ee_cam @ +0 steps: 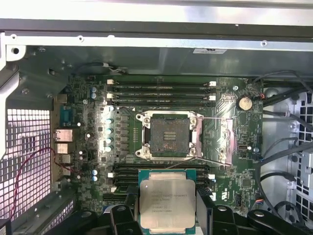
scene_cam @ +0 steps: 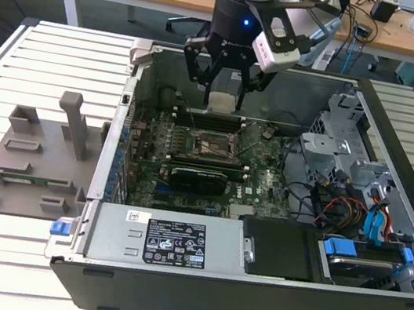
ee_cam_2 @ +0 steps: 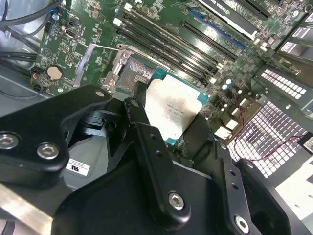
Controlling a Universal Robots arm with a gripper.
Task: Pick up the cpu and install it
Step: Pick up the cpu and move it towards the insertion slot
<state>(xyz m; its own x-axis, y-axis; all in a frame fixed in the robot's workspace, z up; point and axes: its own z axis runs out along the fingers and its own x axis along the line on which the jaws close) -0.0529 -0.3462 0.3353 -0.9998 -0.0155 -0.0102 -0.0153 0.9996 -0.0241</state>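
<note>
Over the open case, on the far side of the board, the gripper hangs with its jaws closed narrow on the cpu. The fingers pinch two opposite edges, silver lid up. The chip is off the board, in the air, and it looks level in the first wrist view.

Below it the socket lies bare. Its plate is flipped open to one side and the thin lever is swung out. Nothing sits in the socket, so the chip is picked but not yet installed.

From where I stand the cpu seems a touch off the socket, nearer the memory slots than dead centre, though the height makes that hard to judge.

The step in hand, as I read it, is all about alignment. The chip's edges want to run square with the socket frame, and its corner marking has to match the socket's; I can't make that marking out. A flat, straight drop suits this. Any tilt or sideways slide risks the contacts. The grip sits low on the edges, so the fingertips need room inside the frame, clear of lever and plate.
</note>
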